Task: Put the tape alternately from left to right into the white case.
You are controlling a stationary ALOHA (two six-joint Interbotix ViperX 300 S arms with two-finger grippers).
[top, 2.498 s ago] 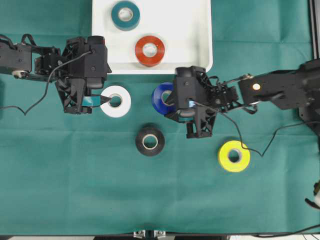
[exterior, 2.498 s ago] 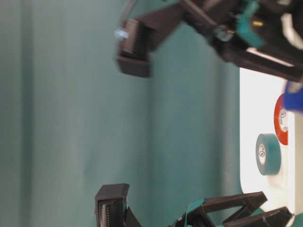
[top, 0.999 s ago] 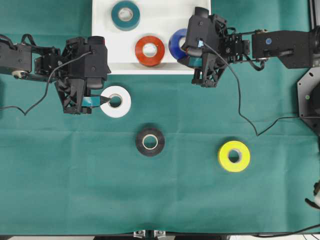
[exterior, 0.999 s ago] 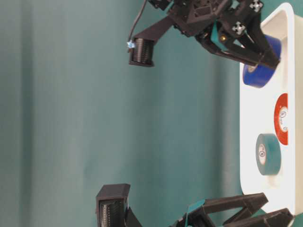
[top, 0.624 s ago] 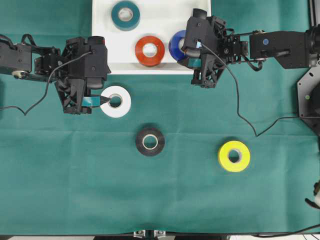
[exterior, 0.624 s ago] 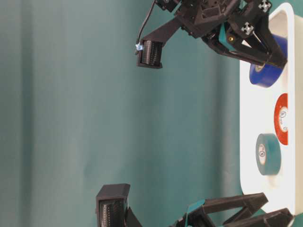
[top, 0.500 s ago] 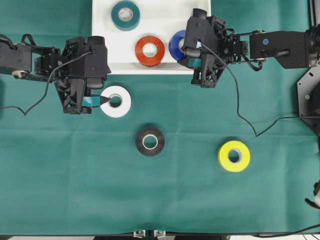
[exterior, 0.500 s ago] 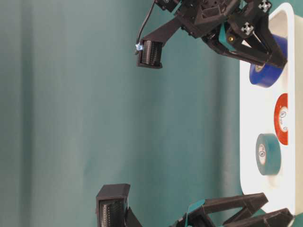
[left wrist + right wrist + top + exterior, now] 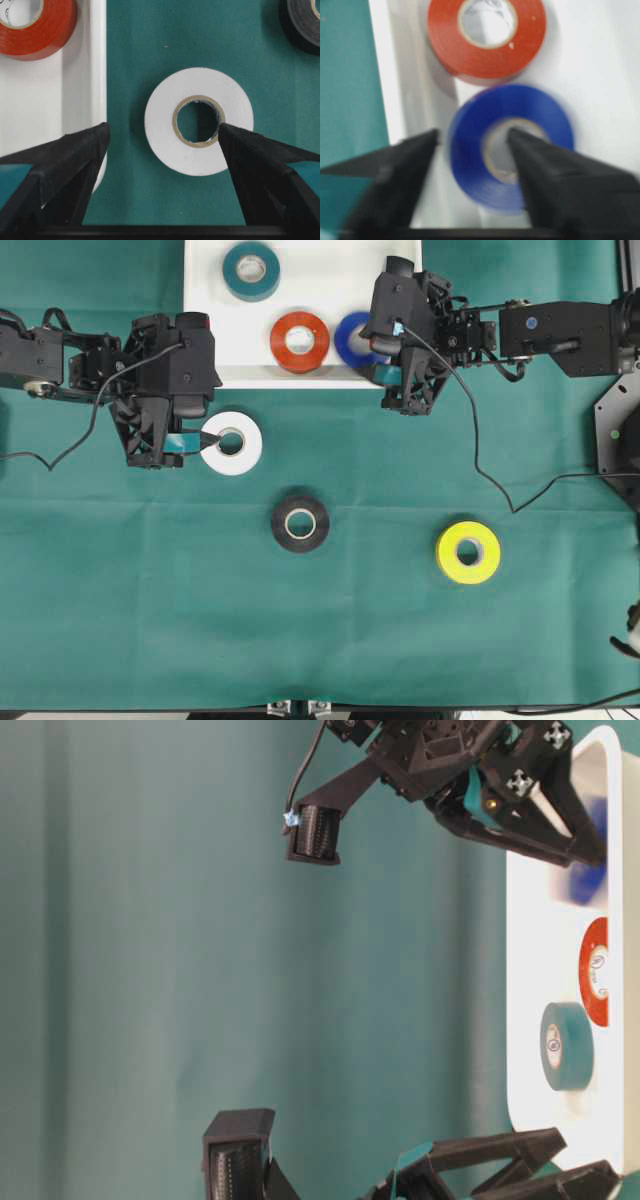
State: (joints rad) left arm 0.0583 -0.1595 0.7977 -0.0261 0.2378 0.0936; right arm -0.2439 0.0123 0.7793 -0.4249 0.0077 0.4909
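The white case (image 9: 400,270) at the top holds a teal tape (image 9: 251,270), a red-orange tape (image 9: 300,341) and a blue tape (image 9: 355,337). My right gripper (image 9: 472,132) is open just above the blue tape (image 9: 467,150), one finger over its core and one outside its wall, not gripping it. The blue roll is blurred in the wrist and table-level views. My left gripper (image 9: 162,132) is open astride one side of the white tape (image 9: 165,100), which lies on the cloth just below the case rim (image 9: 98,60).
A black tape (image 9: 300,523) lies on the green cloth below the middle, and a yellow tape (image 9: 468,552) sits at the lower right. The right arm's cable loops across the cloth above and to the right of the yellow tape. The red-orange tape (image 9: 485,57) lies right beside the blue one.
My right gripper has opened and let go of the blue tape, which has dropped flat into the case beside the red-orange roll. The left arm has not moved.
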